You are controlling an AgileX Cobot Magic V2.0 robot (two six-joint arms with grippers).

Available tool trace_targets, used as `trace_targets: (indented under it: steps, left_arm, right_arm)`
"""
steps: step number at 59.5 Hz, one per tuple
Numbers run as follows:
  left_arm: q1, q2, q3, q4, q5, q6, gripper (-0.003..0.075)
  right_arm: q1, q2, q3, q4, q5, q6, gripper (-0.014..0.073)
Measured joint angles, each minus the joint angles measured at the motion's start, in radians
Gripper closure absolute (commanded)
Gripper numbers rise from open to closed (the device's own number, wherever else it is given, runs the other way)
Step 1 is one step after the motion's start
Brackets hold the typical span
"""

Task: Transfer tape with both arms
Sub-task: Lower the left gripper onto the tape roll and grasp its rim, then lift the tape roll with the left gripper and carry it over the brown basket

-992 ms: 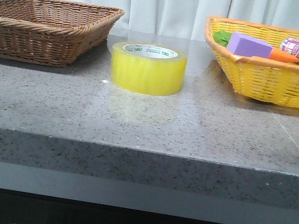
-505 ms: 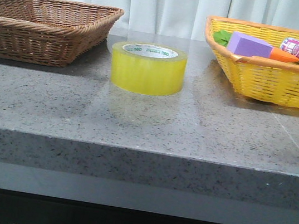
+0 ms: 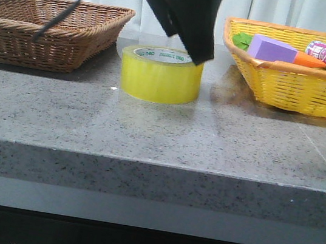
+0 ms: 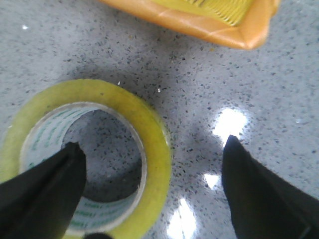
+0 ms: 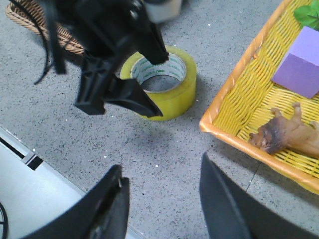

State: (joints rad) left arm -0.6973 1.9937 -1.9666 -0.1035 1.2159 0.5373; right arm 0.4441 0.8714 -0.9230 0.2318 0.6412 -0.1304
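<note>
The glossy, translucent yellow roll of packing tape [image 3: 161,74] lies flat on the speckled grey stone counter [image 3: 160,140], directly beneath the left pincer [image 5: 149,84], whose angular black fingers are spread apart, one tip over the pale green-printed core and the other outside the roll's wall. The right pincer [image 5: 162,199] hangs released and holding nothing, the tape well beyond its fingertips and the woven yellow basket [image 5: 239,124], holding a purple block [image 5: 304,64], off to one side.

Even bright light; glare spots on countertop [image 4: 230,123]; near tool fingers [image 5: 112,209] blurred.
</note>
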Motion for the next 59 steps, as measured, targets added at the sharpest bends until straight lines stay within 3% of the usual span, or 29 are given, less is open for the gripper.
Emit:
trace_targets:
  steps: [40, 59]
  left_arm:
    - [0.041, 0.135, -0.043, -0.041, 0.027, 0.010, 0.0183]
    - [0.041, 0.136, -0.043, -0.048, 0.032, 0.011, 0.0529]
  right_arm:
    - [0.000, 0.000, 0.002, 0.000, 0.000, 0.000, 0.0235]
    - [0.000, 0.001, 0.002, 0.000, 0.000, 0.000, 0.0235]
